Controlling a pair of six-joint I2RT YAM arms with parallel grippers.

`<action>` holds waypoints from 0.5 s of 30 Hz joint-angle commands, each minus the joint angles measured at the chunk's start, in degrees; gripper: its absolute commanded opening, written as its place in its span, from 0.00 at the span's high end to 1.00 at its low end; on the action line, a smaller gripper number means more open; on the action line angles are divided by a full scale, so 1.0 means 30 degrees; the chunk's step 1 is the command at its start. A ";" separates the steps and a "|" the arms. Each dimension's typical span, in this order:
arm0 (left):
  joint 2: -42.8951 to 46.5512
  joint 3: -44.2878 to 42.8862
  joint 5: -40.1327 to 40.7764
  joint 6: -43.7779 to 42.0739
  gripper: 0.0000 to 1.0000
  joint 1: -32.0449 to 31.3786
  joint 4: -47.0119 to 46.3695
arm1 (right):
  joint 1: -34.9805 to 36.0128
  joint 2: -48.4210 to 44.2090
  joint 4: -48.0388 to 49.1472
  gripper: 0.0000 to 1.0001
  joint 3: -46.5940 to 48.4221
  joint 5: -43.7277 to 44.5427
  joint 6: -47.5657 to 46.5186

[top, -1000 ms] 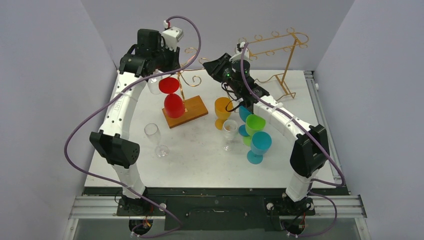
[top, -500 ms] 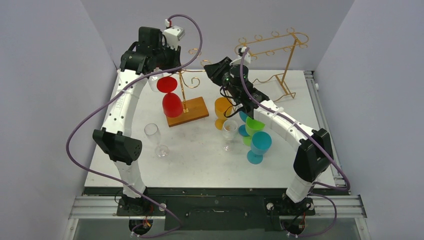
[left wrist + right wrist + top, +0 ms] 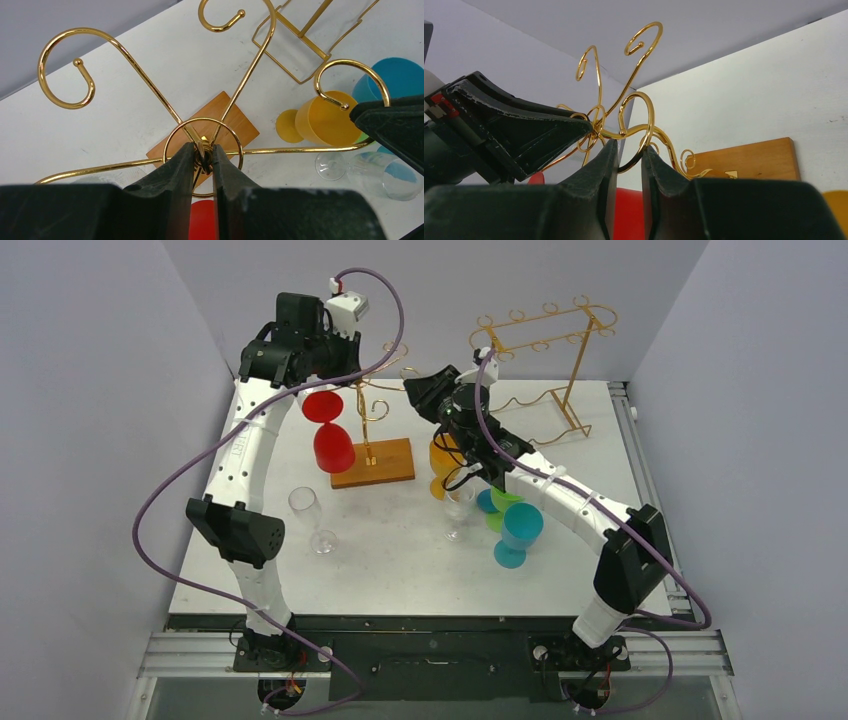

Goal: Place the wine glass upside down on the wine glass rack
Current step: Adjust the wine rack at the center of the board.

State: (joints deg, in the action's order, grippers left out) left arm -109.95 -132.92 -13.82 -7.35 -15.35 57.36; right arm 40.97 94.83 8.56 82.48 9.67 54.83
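Observation:
The wine glass rack (image 3: 366, 426) is a gold wire tree on a wooden base (image 3: 385, 462), at the back left of the table. A red wine glass (image 3: 333, 448) hangs upside down from one of its arms. My left gripper (image 3: 345, 368) is shut on the top of the stem, inside the gold ring (image 3: 202, 119), as the left wrist view (image 3: 202, 150) shows. My right gripper (image 3: 420, 390) is shut on a curled arm (image 3: 647, 107) of the rack in the right wrist view (image 3: 630, 146). The red glass shows below both pairs of fingers (image 3: 202, 220) (image 3: 629, 215).
An orange glass (image 3: 445, 455), a clear glass (image 3: 459, 498), a green glass (image 3: 510, 495) and a blue glass (image 3: 520, 530) stand under the right arm. Another clear glass (image 3: 305, 505) stands front left. A tall gold frame rack (image 3: 545, 340) is at the back right.
The right gripper has moved a little to the front with the rack's arm. The rack's base has turned and the hanging red glass has shifted a little left. The left gripper stays on the stem.

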 commanded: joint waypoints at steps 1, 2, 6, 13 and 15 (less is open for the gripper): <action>-0.0945 -0.0436 0.1088 -0.0411 0.87 0.0261 -0.3153 | 0.2167 -0.0741 -0.2083 1.00 -0.0876 -0.2651 -0.1154; -0.0938 -0.0408 0.1103 -0.0418 0.87 0.0237 -0.3187 | 0.2314 -0.0852 -0.2027 1.00 -0.1002 -0.2544 -0.1114; -0.0883 -0.0241 0.1065 -0.0445 0.87 0.0145 -0.3254 | 0.2675 -0.1165 -0.2033 1.00 -0.1396 -0.2263 -0.1004; -0.0820 -0.0163 0.0975 -0.0507 0.87 -0.0084 -0.3444 | 0.3186 -0.1158 -0.2149 1.00 -0.1946 -0.2548 -0.0899; -0.0820 -0.0210 0.0967 -0.0522 0.87 -0.0125 -0.3447 | 0.3191 -0.1175 -0.2249 1.00 -0.1909 -0.2654 -0.0910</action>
State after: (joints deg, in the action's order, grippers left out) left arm -109.95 -132.90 -13.45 -7.97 -15.46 57.28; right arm 45.12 91.98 9.85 78.70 13.15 56.25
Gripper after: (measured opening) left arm 0.138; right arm 0.154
